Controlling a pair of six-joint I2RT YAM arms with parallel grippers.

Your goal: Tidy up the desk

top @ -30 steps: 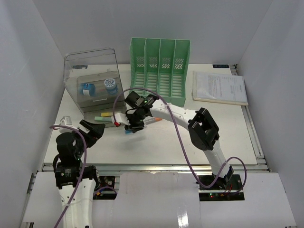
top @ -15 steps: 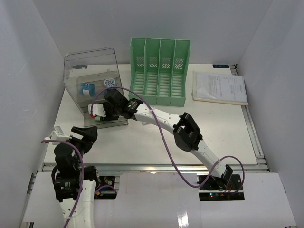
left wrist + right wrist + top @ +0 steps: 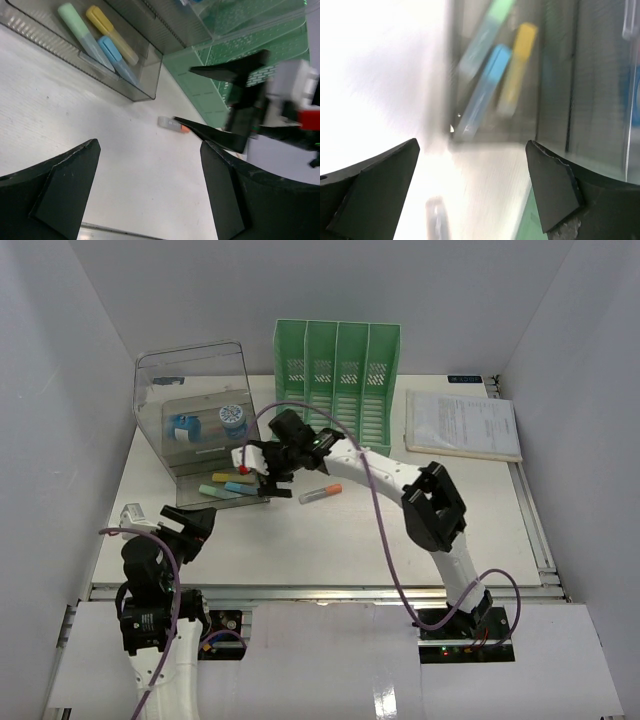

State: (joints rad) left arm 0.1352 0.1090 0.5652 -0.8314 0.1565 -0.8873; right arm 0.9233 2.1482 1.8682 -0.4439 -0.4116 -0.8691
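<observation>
The white desk (image 3: 330, 540) carries a clear drawer box (image 3: 195, 405) with its bottom drawer (image 3: 225, 492) pulled out. In the drawer lie a green highlighter (image 3: 212, 489), a yellow one (image 3: 226, 478) and a blue one (image 3: 240, 486). An orange-capped marker (image 3: 320, 493) rests on the desk to the drawer's right. My right gripper (image 3: 262, 472) hovers open just right of the drawer, nothing between its fingers; its wrist view is blurred but shows the blue highlighter (image 3: 485, 87) ahead. My left gripper (image 3: 188, 527) stands open and empty near the front left, facing the drawer (image 3: 85, 55) and the marker (image 3: 172, 125).
A green slotted file rack (image 3: 337, 390) stands at the back centre. A stack of papers (image 3: 462, 425) lies at the back right. The box's upper drawer holds small blue and white items (image 3: 232, 418). A silver rail (image 3: 330, 590) runs along the near edge.
My right gripper carried a blue highlighter left over the drawer, opened, and drew back right; the highlighter now lies in the drawer. The left arm shifted only slightly.
</observation>
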